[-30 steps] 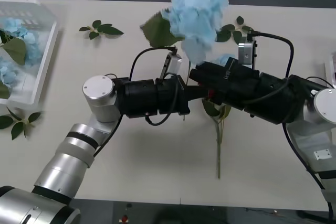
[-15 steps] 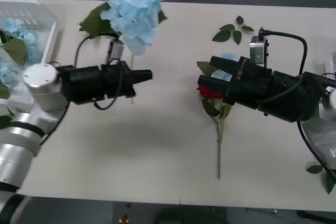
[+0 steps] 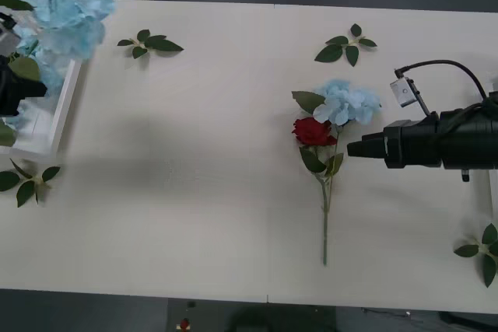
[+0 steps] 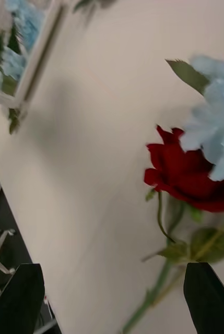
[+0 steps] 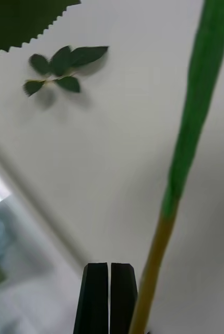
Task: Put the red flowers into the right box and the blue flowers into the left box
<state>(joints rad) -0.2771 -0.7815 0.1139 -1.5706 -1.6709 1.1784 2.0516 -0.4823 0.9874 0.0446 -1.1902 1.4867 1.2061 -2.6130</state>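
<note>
Tabletop (image 3: 194, 192) of pale cream laminate spans the front view, its far edge meeting dark floor and its near edge running along the bottom, with a wide bare stretch open across the middle; no writing or label can be read anywhere. At the far left edge sits the left box (image 3: 58, 118), a white translucent plastic bin with a thick rim, with pale blue clusters inside it. Above that bin hangs a large pale sky-blue hydrangea-like flower (image 3: 66, 9), and the left hand (image 5: 109, 297) is at the left edge of the front view; its wrist view shows the two black fingers pressed together with the flower's green-to-yellow stem (image 5: 185, 156) just beside them, though whether they pinch it I cannot tell. The right hand (image 3: 356, 148), black, reaches in from the right edge with its fingers (image 4: 18, 297) spread wide apart, holding nothing, near a deep-red artificial rose (image 3: 313, 131) lying right of centre. A second, smaller blue flower cluster (image 3: 348, 103) touches that rose's far side. Loose green leaf sprigs (image 3: 150, 43) lie scattered near the far edge and both side edges.
</note>
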